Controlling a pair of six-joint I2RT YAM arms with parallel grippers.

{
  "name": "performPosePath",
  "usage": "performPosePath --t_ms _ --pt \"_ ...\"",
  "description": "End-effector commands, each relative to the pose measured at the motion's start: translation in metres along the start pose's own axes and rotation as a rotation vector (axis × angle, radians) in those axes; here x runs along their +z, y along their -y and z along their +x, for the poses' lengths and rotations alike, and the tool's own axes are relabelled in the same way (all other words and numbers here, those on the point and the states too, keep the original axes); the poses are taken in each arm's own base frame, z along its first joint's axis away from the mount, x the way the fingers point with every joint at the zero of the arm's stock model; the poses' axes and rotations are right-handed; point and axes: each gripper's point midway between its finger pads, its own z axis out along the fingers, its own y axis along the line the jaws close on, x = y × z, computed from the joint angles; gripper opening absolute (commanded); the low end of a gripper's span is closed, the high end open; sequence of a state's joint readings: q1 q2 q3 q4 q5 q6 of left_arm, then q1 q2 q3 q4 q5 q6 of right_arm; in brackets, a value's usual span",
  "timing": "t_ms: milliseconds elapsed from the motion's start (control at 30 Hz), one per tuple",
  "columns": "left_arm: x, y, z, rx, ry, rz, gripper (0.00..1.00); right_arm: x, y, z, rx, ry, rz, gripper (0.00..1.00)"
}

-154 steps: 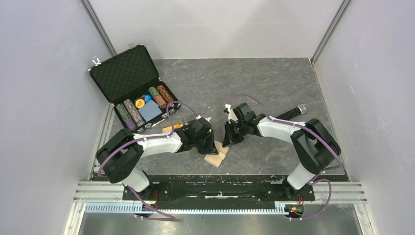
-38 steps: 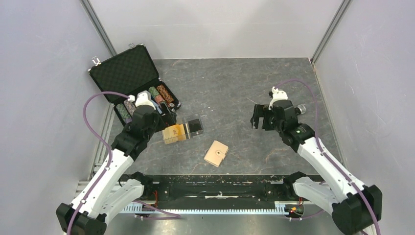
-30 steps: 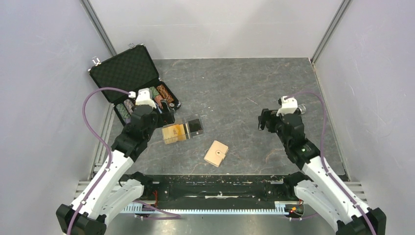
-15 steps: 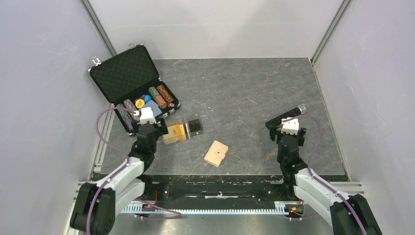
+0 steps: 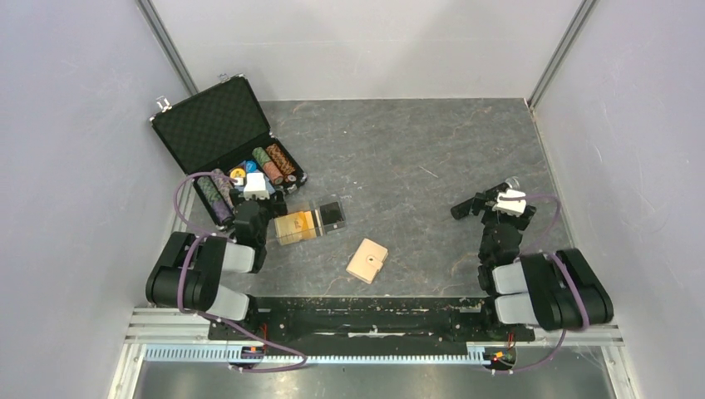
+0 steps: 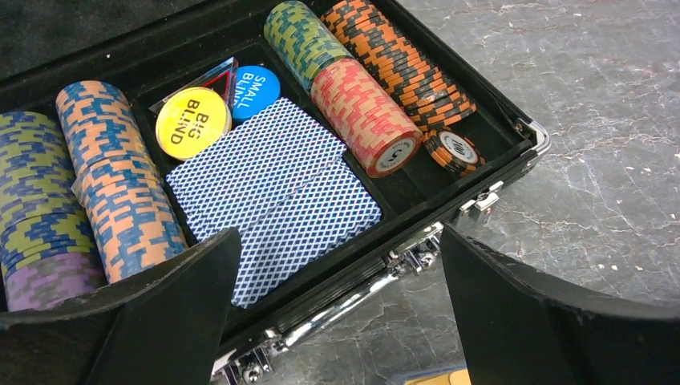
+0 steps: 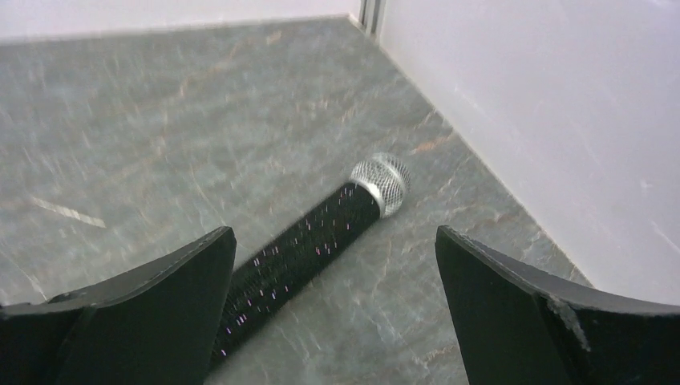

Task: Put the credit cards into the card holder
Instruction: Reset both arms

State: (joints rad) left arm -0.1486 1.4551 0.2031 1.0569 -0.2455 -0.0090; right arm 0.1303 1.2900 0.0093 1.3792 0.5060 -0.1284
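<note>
Left tool (image 6: 337,241), released with its jaws spread wide and grasping nothing, is hanging at the near side of the open black poker-chip case (image 6: 525,136), where rows of chips (image 6: 365,120) are flanking a blue-backed deck (image 6: 273,192) and two discs marked BIG BLIND (image 6: 192,122) and SMALL BLIND (image 6: 255,83). Right tool (image 7: 333,233), likewise released and empty, is pointing over a black microphone (image 7: 313,233) that is lying on the desk (image 5: 399,150) near the right wall. Both arms are sitting folded close to their bases. Just right of the case, the orange-gold credit card (image 5: 295,226) and the dark credit card (image 5: 332,214) are lying side by side at a clear plastic box (image 5: 317,219); whether they are sitting inside it or on it cannot be told. The tan card holder (image 5: 367,261) is resting closed on the desk, nearer and to the right of the cards, apart from them and from both tools.
</note>
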Motion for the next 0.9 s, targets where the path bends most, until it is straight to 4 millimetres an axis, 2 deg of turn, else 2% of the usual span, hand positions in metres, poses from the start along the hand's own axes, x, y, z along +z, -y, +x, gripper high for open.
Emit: performPosePath --t_ms 0,33,67,867 --pt "0.0145 0.0040 -0.0220 0.033 0.055 0.065 1.00 -0.0339 -0.0031 0.0425 -0.048 -0.093 -0.141 0.98" --pt "0.0150 0.0028 -0.0217 0.029 0.056 0.064 1.00 -0.0287 -0.0071 0.0469 -0.060 -0.118 -0.149 0.98" --pt "0.0147 0.0017 -0.0217 0.026 0.049 0.059 1.00 -0.0256 -0.0096 0.0406 -0.066 -0.090 -0.159 0.98" --pt "0.0165 -0.0037 -0.0218 0.009 0.045 0.021 1.00 -0.0268 -0.0118 0.0414 -0.068 -0.093 -0.173 0.98"
